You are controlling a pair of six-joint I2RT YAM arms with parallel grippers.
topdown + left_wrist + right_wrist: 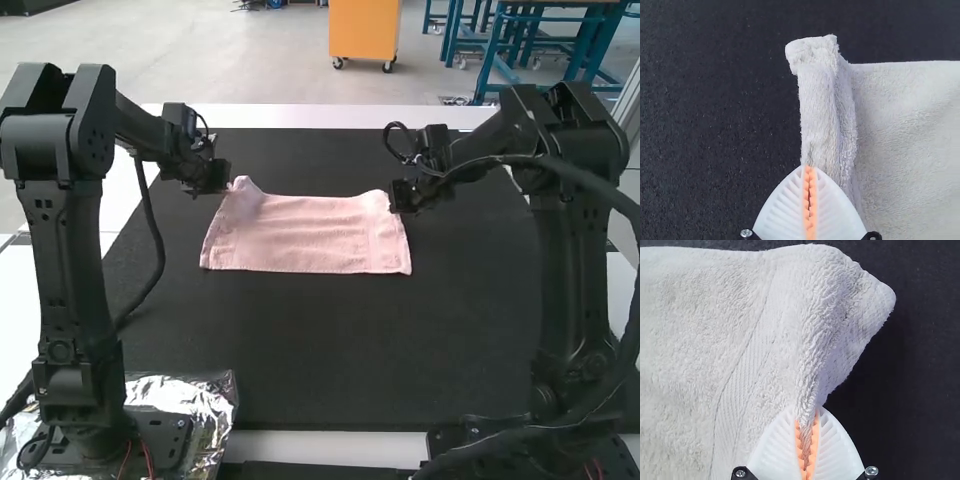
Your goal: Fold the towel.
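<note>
Currently: towel pinched at both sides

Towel [305, 238] lies as a wide strip on the black mat [330, 350], between the two arms, far corners raised. Left gripper [224, 187]: fingers closed, pads almost meeting, tips on the ridged side edge of the towel. Right gripper [396, 204]: fingers nearly closed, a bunched pleat of towel clamped between the orange pads [814, 432]. Beyond that grip, a rounded flap of cloth sticks out.

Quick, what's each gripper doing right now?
Left gripper: closed, apparently pinching the towel near its far left corner.
Right gripper: closed on the towel near its far right corner, cloth caught between the pads.
</note>
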